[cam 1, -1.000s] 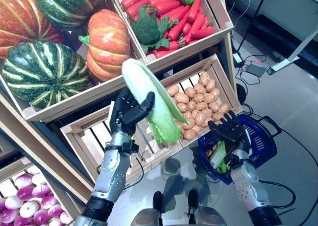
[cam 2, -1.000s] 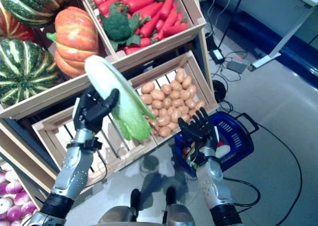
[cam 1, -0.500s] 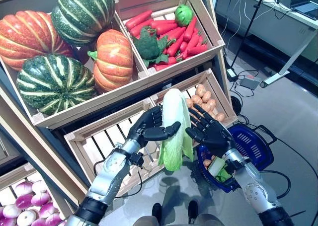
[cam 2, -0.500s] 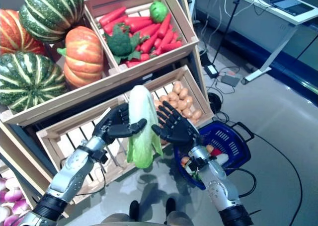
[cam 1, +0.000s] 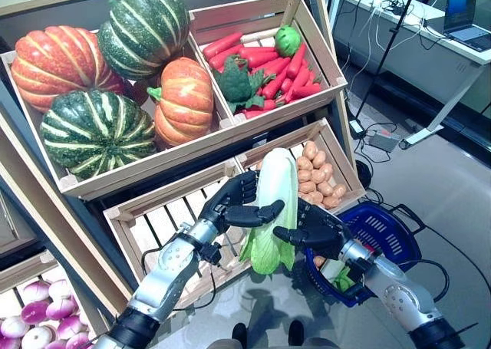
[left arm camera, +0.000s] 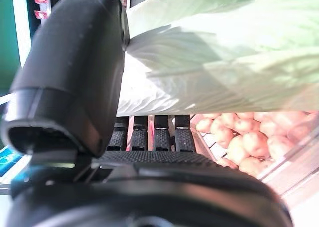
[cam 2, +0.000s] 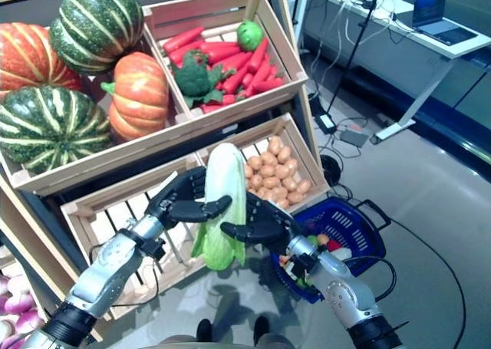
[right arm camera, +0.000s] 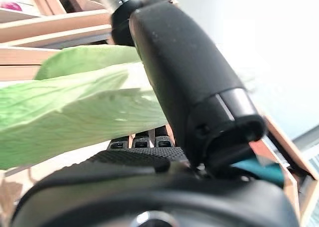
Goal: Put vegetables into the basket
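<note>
Left hand: you have thumb and fingers curled round the cabbage, upper part.
Right hand: thumb and fingers are still open round its lower leaves.
Cabbage: upright between both hands, before the potato crate, left of the blue basket.
Wrist views: your left one alone shows potatoes past the fingers.

Tiered wooden crate shelf: top-left crate holds striped green and orange pumpkins, top-right crate holds red carrots, dark green broccoli and a small green pepper. Lower-right crate has brown potatoes; purple-white onions sit at the bottom left. A white-legged desk with an open laptop stands on the grey floor, well apart.
</note>
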You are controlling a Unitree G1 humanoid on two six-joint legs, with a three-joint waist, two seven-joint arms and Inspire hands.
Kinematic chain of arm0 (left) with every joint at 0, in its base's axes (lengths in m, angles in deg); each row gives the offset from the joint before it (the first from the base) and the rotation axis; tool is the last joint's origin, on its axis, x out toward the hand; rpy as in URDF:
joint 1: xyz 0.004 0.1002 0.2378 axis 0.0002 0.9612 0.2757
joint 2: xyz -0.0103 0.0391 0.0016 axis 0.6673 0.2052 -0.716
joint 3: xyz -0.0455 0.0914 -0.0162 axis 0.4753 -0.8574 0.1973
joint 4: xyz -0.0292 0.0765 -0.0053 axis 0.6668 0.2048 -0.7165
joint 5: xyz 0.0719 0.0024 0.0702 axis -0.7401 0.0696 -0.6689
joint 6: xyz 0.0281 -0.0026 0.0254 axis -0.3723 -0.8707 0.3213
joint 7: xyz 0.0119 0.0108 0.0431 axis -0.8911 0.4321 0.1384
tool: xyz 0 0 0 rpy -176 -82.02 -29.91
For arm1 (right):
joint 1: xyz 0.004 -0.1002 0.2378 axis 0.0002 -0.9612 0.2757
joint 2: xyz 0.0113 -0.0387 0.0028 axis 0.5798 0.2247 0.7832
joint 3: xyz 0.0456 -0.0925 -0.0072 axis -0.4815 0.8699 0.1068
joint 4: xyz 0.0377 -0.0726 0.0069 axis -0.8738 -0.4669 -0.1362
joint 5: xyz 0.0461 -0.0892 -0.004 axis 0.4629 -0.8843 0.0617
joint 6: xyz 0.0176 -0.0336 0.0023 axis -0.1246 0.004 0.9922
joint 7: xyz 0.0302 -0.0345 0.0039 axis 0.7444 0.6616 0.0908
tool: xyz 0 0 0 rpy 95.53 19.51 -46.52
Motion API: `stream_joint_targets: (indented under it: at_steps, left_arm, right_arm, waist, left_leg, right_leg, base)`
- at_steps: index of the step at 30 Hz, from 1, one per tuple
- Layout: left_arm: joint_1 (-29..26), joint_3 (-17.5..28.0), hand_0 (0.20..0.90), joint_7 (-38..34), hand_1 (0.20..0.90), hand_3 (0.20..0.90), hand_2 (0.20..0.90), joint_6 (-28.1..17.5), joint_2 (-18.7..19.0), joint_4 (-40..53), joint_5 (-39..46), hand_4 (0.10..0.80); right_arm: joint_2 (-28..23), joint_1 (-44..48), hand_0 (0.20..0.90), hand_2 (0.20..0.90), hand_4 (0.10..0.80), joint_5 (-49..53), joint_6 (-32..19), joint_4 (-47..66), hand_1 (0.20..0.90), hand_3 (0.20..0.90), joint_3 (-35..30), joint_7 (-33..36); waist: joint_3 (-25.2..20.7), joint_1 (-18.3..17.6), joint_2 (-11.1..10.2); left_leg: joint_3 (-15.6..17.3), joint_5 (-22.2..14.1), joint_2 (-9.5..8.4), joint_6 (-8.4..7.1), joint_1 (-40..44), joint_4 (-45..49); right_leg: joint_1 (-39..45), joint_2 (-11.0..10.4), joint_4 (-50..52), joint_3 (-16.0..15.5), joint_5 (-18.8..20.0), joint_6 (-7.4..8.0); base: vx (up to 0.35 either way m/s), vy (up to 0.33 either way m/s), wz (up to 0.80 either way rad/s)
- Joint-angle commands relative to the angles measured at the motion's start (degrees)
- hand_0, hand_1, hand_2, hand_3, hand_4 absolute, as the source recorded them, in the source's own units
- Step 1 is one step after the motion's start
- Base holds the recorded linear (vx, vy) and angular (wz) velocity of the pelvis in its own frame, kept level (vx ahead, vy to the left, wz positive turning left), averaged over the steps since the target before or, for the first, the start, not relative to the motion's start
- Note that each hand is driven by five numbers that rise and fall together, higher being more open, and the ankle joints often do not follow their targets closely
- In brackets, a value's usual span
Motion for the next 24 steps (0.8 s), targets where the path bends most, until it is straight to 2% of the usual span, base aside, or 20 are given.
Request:
stream_joint_targets:
  at_steps: [1, 7, 11, 16, 24]
  left_arm:
    - [-5.89, 1.18, 0.3, -0.43, 0.3, 0.3, 0.3, -12.72, -0.58, 8.23, 3.38, 0.4]
    - [-5.53, 1.97, 0.3, -1.02, 0.3, 0.3, 0.3, -13.52, -1.17, 9.21, 5.53, 0.4]
    - [-4.81, 2.48, 0.3, 0.58, 0.3, 0.3, 0.3, -13.26, -1.86, 9.57, 9.89, 0.4]
    - [-4.41, 1.88, 0.3, 5.53, 0.3, 0.3, 0.3, -10.08, -3.57, 10.56, 17.18, 0.4]
    - [-4.23, -1.02, 0.3, 10.35, 0.3, 0.3, 0.3, -3.72, -4.57, 11.04, 25.41, 0.4]
  right_arm:
    - [-0.66, 3.0, 0.9, 0.9, 0.8, 0.13, 0.85, 5.09, 0.9, 0.9, 3.41, -5.91]
    - [-0.05, 1.95, 0.9, 0.9, 0.8, 0.01, 3.18, 4.22, 0.9, 0.9, 4.28, -5.27]
    - [0.8, 1.35, 0.9, 0.9, 0.8, 0.38, 3.78, 2.82, 0.9, 0.9, 4.62, -5.01]
    - [2.28, 1.06, 0.9, 0.9, 0.8, -0.7, 5.57, 1.66, 0.9, 0.9, 5.65, -5.65]
    - [2.61, 1.7, 0.9, 0.9, 0.8, -0.95, 5.12, 0.54, 0.9, 0.9, 7.46, -6.55]
  waist:
    - [-6.11, 0.6, -1.89]
    - [-6.63, 0.6, -1.96]
    - [-6.73, 0.69, -1.92]
    - [-6.84, 0.7, -1.92]
    - [-6.69, 0.63, -1.86]
  left_leg:
    - [-0.45, -4.14, -0.42, -1.65, -0.13, 0.1]
    - [-0.65, -4.18, -0.33, -1.72, -0.1, 0.07]
    - [-0.53, -4.06, -0.25, -1.73, -0.18, 0.07]
    - [-0.65, -4.07, -0.24, -1.71, -0.33, 0.07]
    - [-0.53, -4.18, -0.11, -1.69, -0.22, 0.07]
  right_leg:
    - [1.65, -5.26, 0.08, -1.63, 0.47, 5.22]
    - [1.73, -5.34, 0.08, -1.53, 0.39, 5.28]
    - [1.67, -5.41, 0.08, -1.56, 0.42, 5.21]
    - [1.55, -5.41, 0.08, -1.43, 0.41, 5.18]
    - [1.52, -5.38, 0.08, -1.12, 0.35, 5.25]
  base:
    - [0.0, 0.0, 0.0]
    - [0.0, 0.0, 0.0]
    - [0.0, 0.0, 0.0]
    - [0.0, 0.0, 0.0]
    - [0.0, 0.0, 0.0]
